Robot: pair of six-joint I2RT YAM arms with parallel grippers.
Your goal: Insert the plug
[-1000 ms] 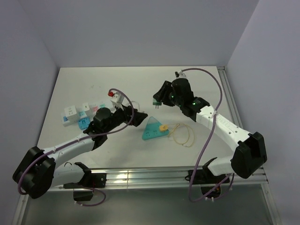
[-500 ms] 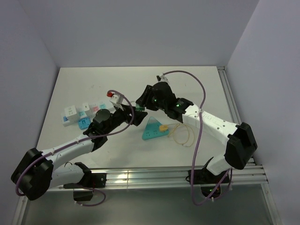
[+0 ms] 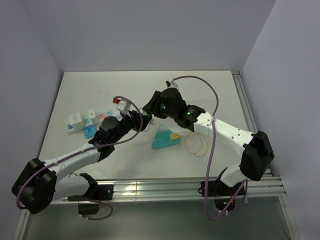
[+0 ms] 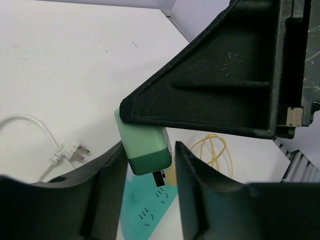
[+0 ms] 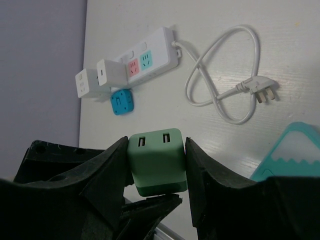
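The green plug (image 3: 147, 118) hangs in the air between my two grippers, above the table's middle. My right gripper (image 5: 156, 150) is shut on its sides, with the two USB slots of the plug (image 5: 157, 160) facing that camera. My left gripper (image 4: 149, 148) comes in from the left, nearly level, and has closed in against the dark green lower end of the plug (image 4: 145, 145), whose metal prongs point down. Below it lies the teal triangular socket block (image 4: 145, 210), also in the top view (image 3: 162, 137).
A yellow coiled cable (image 3: 194, 142) lies right of the teal block. A white power strip (image 3: 95, 116) with a blue adapter (image 3: 89, 131) and a white adapter (image 3: 75, 120) sits at the left. Its white cord and plug (image 5: 225, 90) loop nearby.
My right arm swung left and carried the green plug over to my left gripper. The left jaws, wide before, have closed in on the plug's lower end.
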